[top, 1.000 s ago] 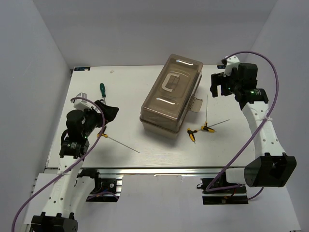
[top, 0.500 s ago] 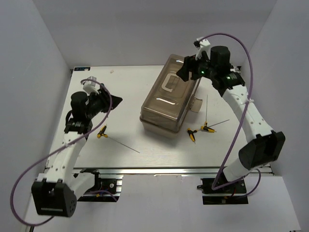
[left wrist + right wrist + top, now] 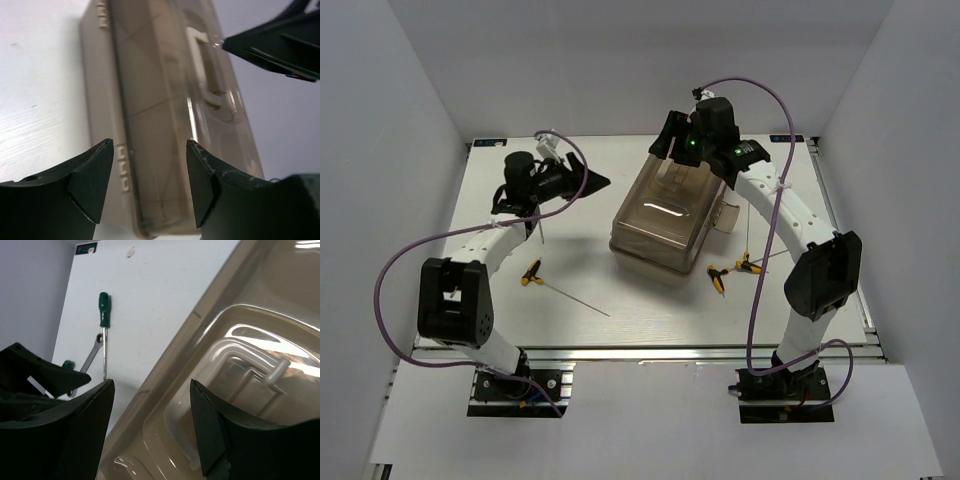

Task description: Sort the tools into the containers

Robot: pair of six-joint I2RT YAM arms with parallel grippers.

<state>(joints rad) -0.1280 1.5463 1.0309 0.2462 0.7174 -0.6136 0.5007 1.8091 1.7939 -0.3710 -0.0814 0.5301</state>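
Note:
The beige toolbox [image 3: 665, 220] stands shut in the middle of the table, its brownish lid and white handle [image 3: 204, 70] on top. My left gripper [image 3: 600, 181] is open and empty, level with the toolbox's far left side and pointing at it [image 3: 150, 185]. My right gripper [image 3: 665, 145] is open and empty above the lid's far end [image 3: 152, 430]. A green screwdriver [image 3: 103, 307], a silver wrench [image 3: 91, 356] and a second green handle [image 3: 67, 364] lie at the far left. One hex key [image 3: 532, 272] lies front left, two hex keys [image 3: 735, 270] lie to the right of the toolbox.
White walls enclose the table on three sides. My left arm hides the far-left tools in the top view. The toolbox's white latch [image 3: 727, 214] sticks out on its right side. The right gripper's fingers [image 3: 280, 45] show in the left wrist view.
The left gripper has swung back and right from the front-left hex key toward the toolbox. The right gripper has moved left from the table's far right to above the lid's far end.

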